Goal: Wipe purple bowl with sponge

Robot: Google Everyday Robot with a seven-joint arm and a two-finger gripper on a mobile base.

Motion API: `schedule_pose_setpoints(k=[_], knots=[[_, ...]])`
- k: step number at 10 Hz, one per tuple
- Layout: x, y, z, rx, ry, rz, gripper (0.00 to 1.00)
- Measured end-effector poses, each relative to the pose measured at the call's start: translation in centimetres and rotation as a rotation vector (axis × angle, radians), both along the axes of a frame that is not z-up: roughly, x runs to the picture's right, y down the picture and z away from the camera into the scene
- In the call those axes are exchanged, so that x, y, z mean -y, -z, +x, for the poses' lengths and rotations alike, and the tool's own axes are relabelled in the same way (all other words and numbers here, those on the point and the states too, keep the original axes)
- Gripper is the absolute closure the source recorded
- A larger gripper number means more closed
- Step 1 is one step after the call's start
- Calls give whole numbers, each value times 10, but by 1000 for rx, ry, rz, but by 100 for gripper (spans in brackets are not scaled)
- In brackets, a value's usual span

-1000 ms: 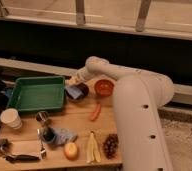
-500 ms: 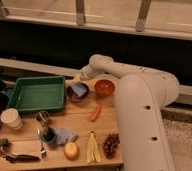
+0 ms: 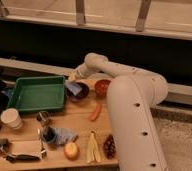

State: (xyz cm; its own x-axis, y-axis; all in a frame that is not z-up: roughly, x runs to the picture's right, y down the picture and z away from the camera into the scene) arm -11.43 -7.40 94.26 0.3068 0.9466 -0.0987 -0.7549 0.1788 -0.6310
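The gripper is lowered over the purple bowl, at the end of the white arm that reaches leftward across the wooden table. Its fingers are closed, and the blue sponge is seen directly beneath them, seemingly pinched there; the exact contact is hidden by the gripper itself. The sponge is pressed down into the bowl's hollow, which is judged to be the posture needed for wiping: the pad is kept low against the inner surface so that it can be dragged around.

The purple bowl is set just beside the right edge of the green tray and close to the orange-red bowl, which is left untouched on its other side. That neighbour is near enough that a wide sweep could nudge it, so short strokes are probably called for.

Farther toward the front, a carrot-like orange piece is laid on the table, and beyond it a banana, a cluster of dark grapes, an apple-like round fruit, a pale blue-grey rag and a white cup are spread well apart from the work. None of these is judged to be in the way.
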Motion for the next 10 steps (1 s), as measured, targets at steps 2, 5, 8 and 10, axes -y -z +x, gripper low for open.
schedule_pose_setpoints(k=[2,5,8,10], knots=[[-13,4,7,-4,2,-15,100],[-20,14,36,-55,-10,-16,100],[-3,8,42,-89,3,4,100],[7,1,26,-76,30,19,100]])
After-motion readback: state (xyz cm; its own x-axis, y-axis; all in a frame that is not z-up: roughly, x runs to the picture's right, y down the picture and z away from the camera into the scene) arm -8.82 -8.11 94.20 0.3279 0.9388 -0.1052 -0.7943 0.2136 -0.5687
